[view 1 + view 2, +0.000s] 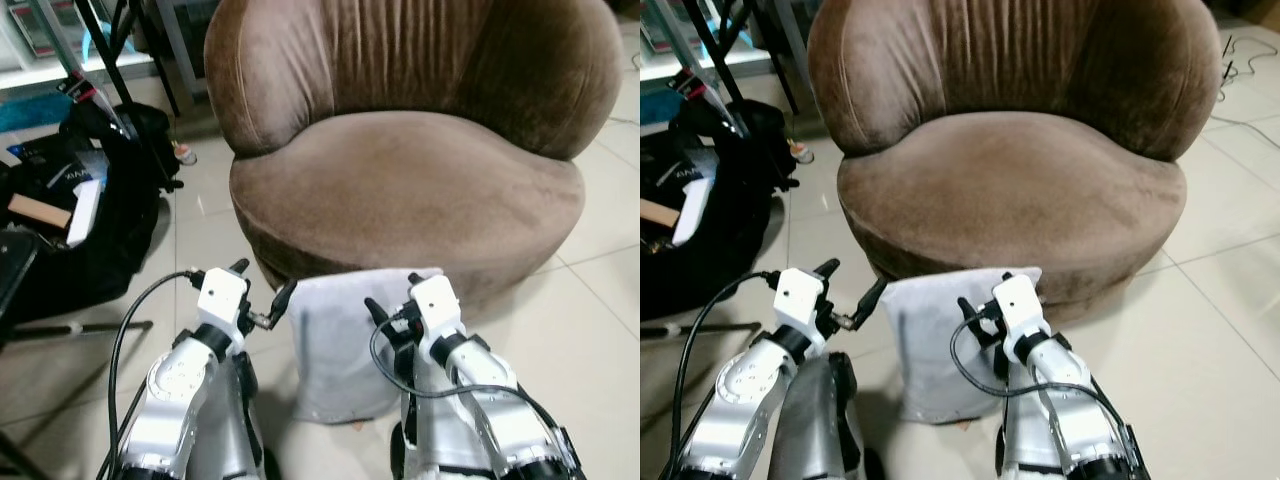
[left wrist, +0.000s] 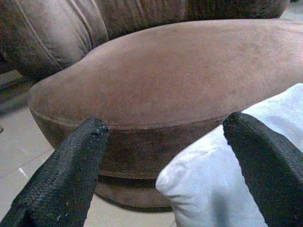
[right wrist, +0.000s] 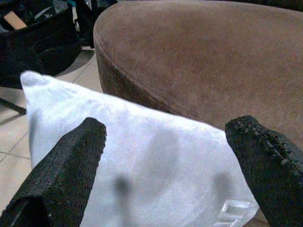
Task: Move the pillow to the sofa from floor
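One grey pillow (image 1: 345,345) stands on the floor (image 1: 600,320) against the front of one brown sofa (image 1: 410,180). Between the left gripper (image 1: 262,290) and right gripper (image 1: 392,296) it sits, both fingers spread wide, neither holding it.

A black bag (image 1: 75,225) lies open on the tiled floor (image 1: 600,300) at the robot's left, holding a white book (image 1: 84,210) and a tan wooden block (image 1: 38,210) (label text unreadable). Black stand legs (image 1: 120,60) rise behind it, before a white shelf (image 1: 60,65).
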You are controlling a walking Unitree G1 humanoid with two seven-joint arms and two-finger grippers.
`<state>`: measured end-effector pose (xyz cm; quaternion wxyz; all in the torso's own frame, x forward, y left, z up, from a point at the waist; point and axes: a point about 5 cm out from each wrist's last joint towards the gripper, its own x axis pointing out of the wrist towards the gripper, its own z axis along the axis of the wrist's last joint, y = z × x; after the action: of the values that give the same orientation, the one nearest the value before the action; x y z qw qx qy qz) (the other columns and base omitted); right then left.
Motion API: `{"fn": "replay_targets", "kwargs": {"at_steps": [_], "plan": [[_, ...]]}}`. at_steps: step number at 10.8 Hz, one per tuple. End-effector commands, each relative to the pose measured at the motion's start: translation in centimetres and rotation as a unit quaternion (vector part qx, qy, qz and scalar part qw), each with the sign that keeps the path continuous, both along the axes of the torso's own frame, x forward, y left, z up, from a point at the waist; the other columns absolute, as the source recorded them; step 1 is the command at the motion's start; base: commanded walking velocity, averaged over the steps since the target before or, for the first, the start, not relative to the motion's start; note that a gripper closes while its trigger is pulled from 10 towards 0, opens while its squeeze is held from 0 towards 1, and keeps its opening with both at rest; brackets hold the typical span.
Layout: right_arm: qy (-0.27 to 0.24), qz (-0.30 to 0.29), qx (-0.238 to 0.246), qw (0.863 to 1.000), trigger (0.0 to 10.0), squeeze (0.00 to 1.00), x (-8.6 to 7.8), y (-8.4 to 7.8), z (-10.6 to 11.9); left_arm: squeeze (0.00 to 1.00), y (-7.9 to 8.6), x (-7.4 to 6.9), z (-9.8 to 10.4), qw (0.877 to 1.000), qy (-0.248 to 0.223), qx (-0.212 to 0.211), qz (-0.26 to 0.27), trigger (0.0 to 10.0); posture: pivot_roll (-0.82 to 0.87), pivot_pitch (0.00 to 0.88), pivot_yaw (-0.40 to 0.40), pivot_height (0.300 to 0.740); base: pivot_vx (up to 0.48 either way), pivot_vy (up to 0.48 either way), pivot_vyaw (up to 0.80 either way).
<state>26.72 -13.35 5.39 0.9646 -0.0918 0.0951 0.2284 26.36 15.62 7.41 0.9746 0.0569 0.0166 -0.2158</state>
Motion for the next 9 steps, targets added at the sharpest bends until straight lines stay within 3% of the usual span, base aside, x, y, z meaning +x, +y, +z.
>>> {"fn": "replay_targets", "kwargs": {"at_steps": [1,5,9], "plan": [[-0.009,0.0,-0.002,1.0,10.0,0.0,0.1,0.0,0.4,0.0,0.2,-0.1,-0.2,1.0,0.005,0.006,0.006,10.0,-0.14,0.0,0.114,0.386,0.0,0.0,0.0],[-0.011,0.005,-0.005,1.0,10.0,0.0,0.1,0.1,0.6,0.0,2.1,0.6,0.0,0.999,0.008,0.024,0.021,10.0,-0.14,0.0,0.11,0.386,0.0,0.0,0.0],[-0.011,0.01,-0.018,1.0,10.0,0.0,0.0,0.0,0.7,0.0,1.3,0.4,-0.2,1.0,0.009,0.023,0.014,10.0,-0.15,0.0,0.109,0.376,0.0,0.0,0.0]]}}
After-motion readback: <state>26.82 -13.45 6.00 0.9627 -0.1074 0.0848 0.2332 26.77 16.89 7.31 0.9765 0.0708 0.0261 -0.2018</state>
